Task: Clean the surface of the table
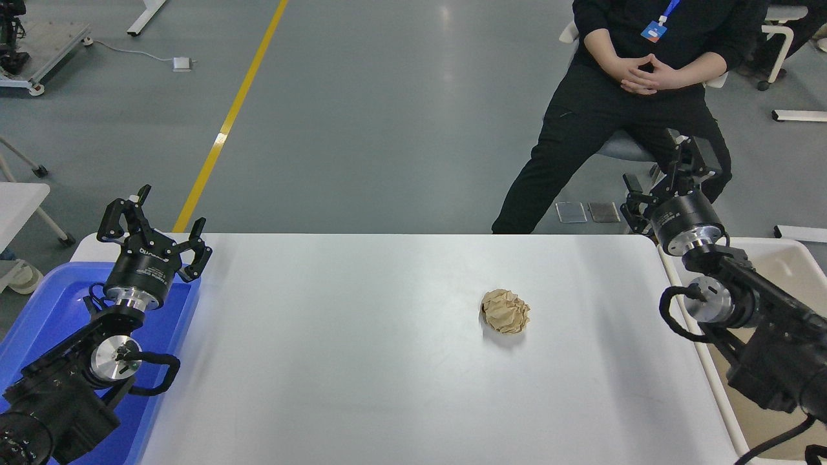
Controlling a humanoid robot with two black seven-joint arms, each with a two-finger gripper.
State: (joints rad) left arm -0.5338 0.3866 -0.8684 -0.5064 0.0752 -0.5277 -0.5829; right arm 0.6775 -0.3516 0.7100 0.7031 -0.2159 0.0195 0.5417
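The white table surface (362,361) fills the lower middle of the head view. A crumpled ball of brown paper (505,311) lies on it, right of centre. My right gripper (665,184) hangs open above the table's far right corner, well to the right of the paper ball and beyond it, holding nothing. My left gripper (150,223) is parked open over the far left corner, above the blue tray.
A shallow blue tray (58,310) sits at the table's left end under the left arm. A beige bin (775,271) stands along the right edge under the right arm. A person in black (636,97) sits beyond the far right corner, hands clasped.
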